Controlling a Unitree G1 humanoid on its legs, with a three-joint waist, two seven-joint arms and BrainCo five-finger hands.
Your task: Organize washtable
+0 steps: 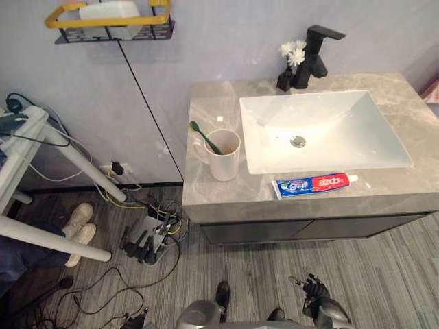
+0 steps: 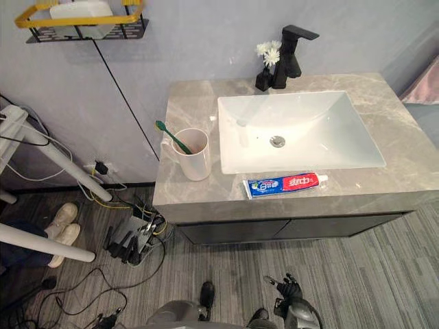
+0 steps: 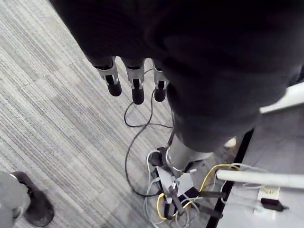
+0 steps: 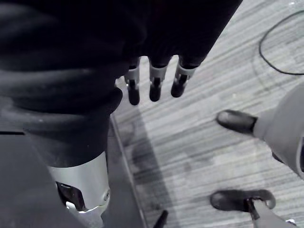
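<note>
A white cup (image 1: 224, 155) holding a green toothbrush (image 1: 205, 138) stands on the grey stone washtable (image 1: 212, 195), left of the white sink (image 1: 322, 130). A blue and red toothpaste tube (image 1: 314, 184) lies flat along the front edge, just before the sink. My right hand (image 1: 314, 291) hangs low over the floor in front of the cabinet, its fingers (image 4: 154, 83) relaxed and holding nothing. My left hand (image 3: 135, 80) also hangs open above the carpet, far from the counter.
A black tap (image 1: 316, 55) and a small dark vase of white flowers (image 1: 288, 68) stand behind the sink. A yellow-rimmed wall shelf (image 1: 110, 24) holds a white item. A power strip with cables (image 1: 152, 236), white table legs (image 1: 55, 240) and a person's shoes (image 1: 79, 226) are at the left.
</note>
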